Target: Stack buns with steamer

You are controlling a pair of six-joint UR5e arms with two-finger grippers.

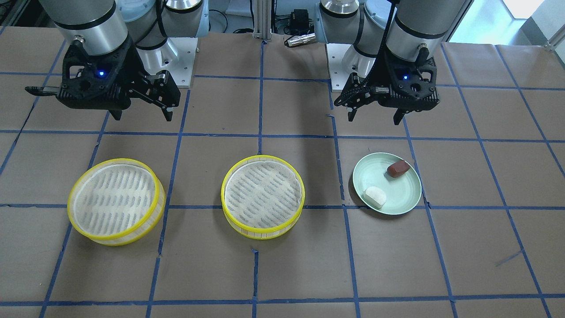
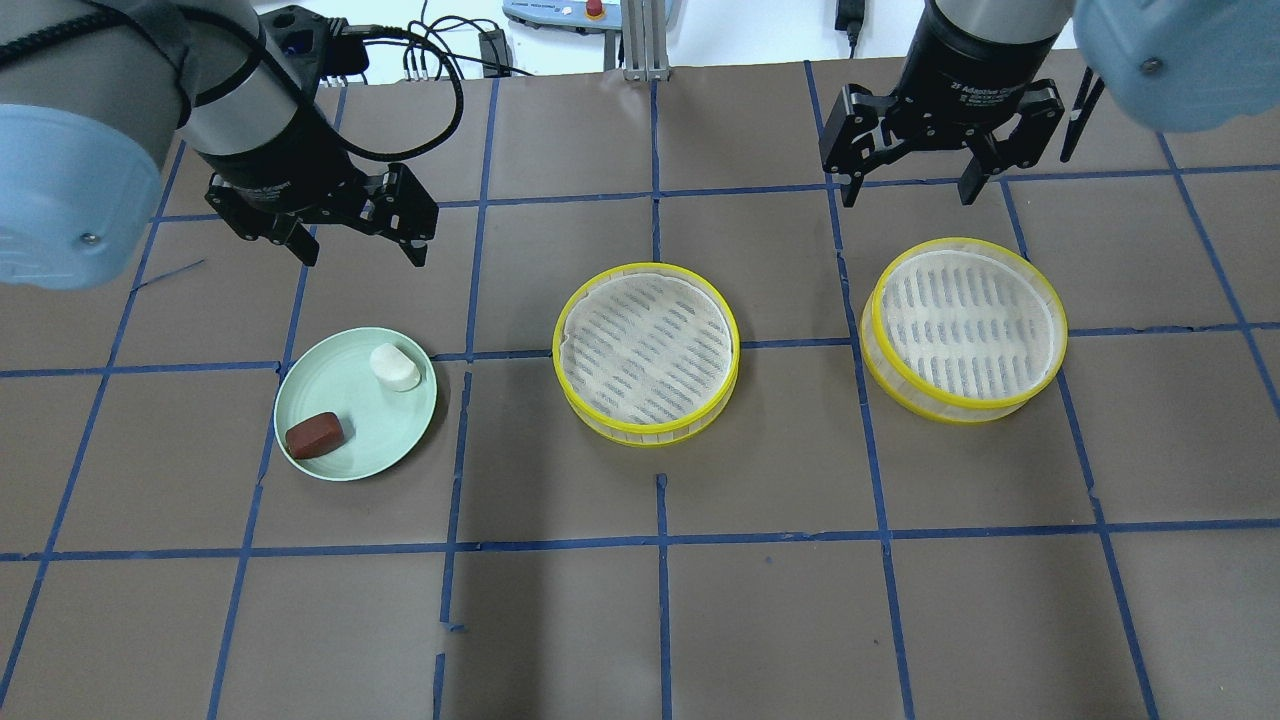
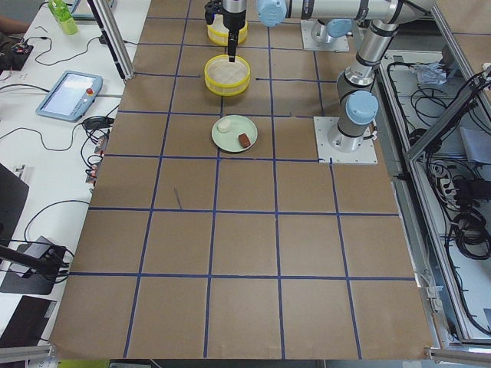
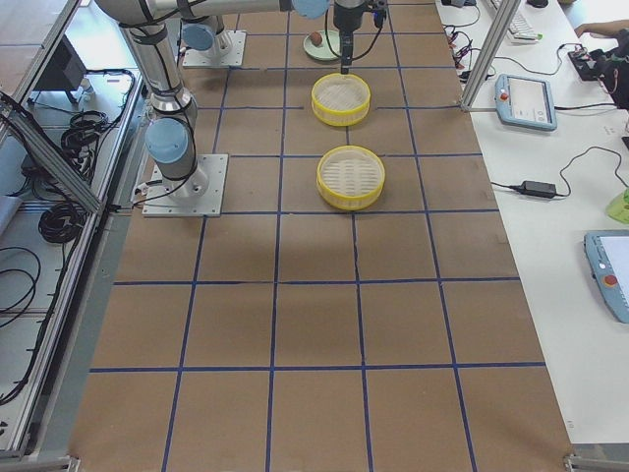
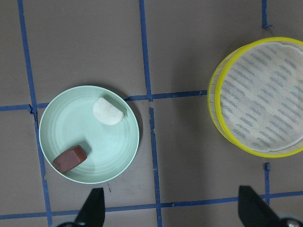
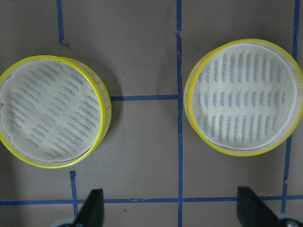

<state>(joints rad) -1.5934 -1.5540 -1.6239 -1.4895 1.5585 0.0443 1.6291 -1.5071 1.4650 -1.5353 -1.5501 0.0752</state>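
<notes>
Buns first: the white bun (image 2: 394, 367) and the reddish-brown bun (image 2: 314, 435) both lie on the pale green plate (image 2: 372, 432). The plate sits flat on the counter (image 2: 660, 620) to the robot's left of the middle steamer (image 2: 647, 350), near it but not touching. The white bun rests on the half of the plate nearer that steamer. The reddish-brown bun lies on the half farther from it, close to the rim, and the two buns are apart from each other. The middle steamer is a shallow round basket with a yellow rim and a pale liner through which dark slats show (the liner's edge looks slightly ruffled on one side). A second steamer (image 2: 965, 325) of the same make stands to the robot's right of the middle one, apart from it. The left gripper (image 2: 365, 258) hangs above the counter on the plate's side of the middle steamer, clear of plate and buns, its jaws spread wide and gripping nothing. The right gripper (image 2: 908, 198) hangs on the second steamer's side of the middle one, touching nothing, its jaws likewise spread wide with nothing between them. Blue tape lines (image 2: 660, 540) cross the brown counter in a grid, and one of them runs under the middle steamer.
</notes>
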